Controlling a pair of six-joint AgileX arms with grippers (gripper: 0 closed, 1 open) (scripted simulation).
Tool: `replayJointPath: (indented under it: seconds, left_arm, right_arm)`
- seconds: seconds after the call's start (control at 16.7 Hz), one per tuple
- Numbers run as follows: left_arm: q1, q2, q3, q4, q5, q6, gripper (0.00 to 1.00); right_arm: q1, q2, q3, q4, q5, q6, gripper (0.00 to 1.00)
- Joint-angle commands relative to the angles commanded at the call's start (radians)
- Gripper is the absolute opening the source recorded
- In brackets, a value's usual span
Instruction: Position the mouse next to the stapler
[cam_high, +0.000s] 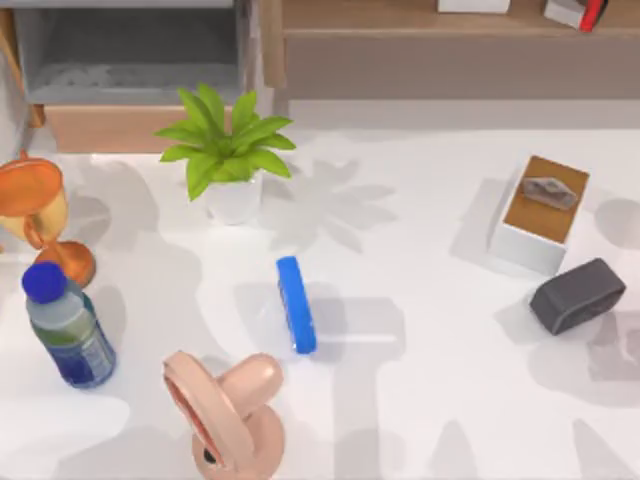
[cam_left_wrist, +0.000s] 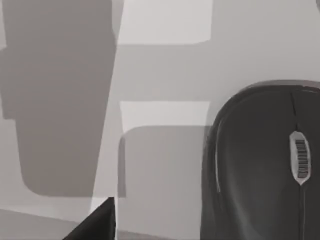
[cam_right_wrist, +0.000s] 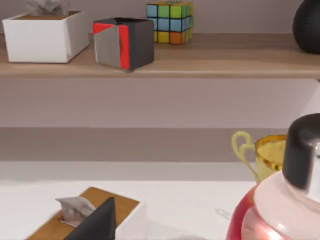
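The stapler (cam_high: 296, 304), a narrow bright blue bar, lies flat near the middle of the white table (cam_high: 420, 400). The mouse (cam_left_wrist: 265, 165) is black with a pale scroll wheel and sits close under the left wrist camera, resting on the table surface. A dark part of my left gripper (cam_left_wrist: 97, 222) juts in at the edge of that view, beside the mouse and apart from it. A dark part of my right gripper (cam_right_wrist: 97, 220) shows in the right wrist view, in front of the tissue box (cam_right_wrist: 80, 215).
A potted plant (cam_high: 228, 150) stands behind the stapler, with a pink rounded object (cam_high: 225, 415) in front of it. An orange goblet (cam_high: 35, 215) and a blue-capped bottle (cam_high: 68, 325) are at the left. At the right are a tissue box (cam_high: 540, 215) and a dark grey block (cam_high: 578, 295).
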Motion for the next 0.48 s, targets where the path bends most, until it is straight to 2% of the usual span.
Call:
replayJointPath:
  seconds: [0.12,0.48]
  left_arm:
    - [0.000,0.000,0.000,0.000,0.000,0.000,1.00]
    - [0.000,0.000,0.000,0.000,0.000,0.000,0.55]
  right_arm:
    - [0.000,0.000,0.000,0.000,0.000,0.000,1.00]
    - [0.000,0.000,0.000,0.000,0.000,0.000,1.00]
